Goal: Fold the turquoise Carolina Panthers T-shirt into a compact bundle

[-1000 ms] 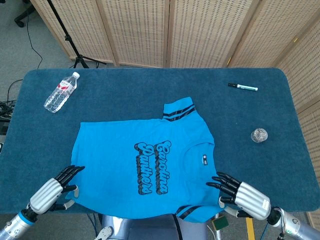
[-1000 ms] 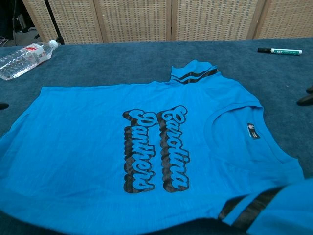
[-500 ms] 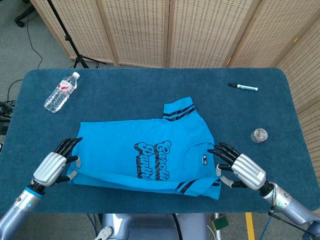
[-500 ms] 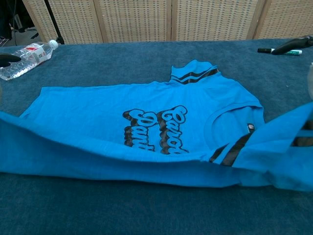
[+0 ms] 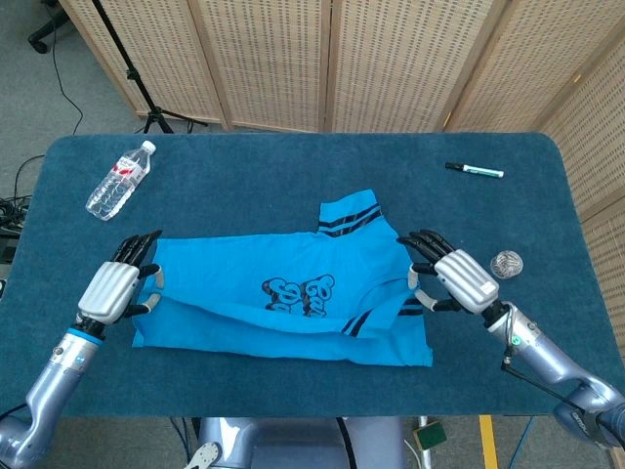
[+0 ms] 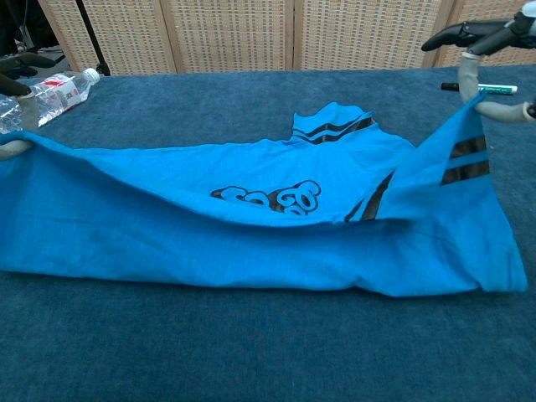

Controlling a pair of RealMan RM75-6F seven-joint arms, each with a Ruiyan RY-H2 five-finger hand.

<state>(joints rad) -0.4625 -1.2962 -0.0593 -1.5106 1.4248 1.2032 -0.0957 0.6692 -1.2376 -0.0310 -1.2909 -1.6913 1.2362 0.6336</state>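
Note:
The turquoise T-shirt (image 5: 244, 269) lies on the blue table with its near half lifted and carried over the far half, so only the top of the black lettering shows. My left hand (image 5: 117, 286) pinches the shirt's left hem corner, its fingers spread above the cloth. My right hand (image 5: 451, 278) pinches the edge by the striped sleeve (image 6: 465, 159) at the shirt's right end. In the chest view the T-shirt (image 6: 251, 243) hangs as a raised flap between the left hand (image 6: 17, 75) and the right hand (image 6: 494, 38). The other striped sleeve (image 5: 347, 217) lies flat at the far side.
A clear water bottle (image 5: 118, 180) lies at the far left of the table (image 5: 293, 161). A marker pen (image 5: 475, 170) rests at the far right. A small clear round object (image 5: 506, 264) sits just right of my right hand. Wicker screens stand behind the table.
Both hands have lifted the shirt's near edge and carried it away from me over the far half. The lettering is now mostly covered and the near striped sleeve has come up with the right hand.

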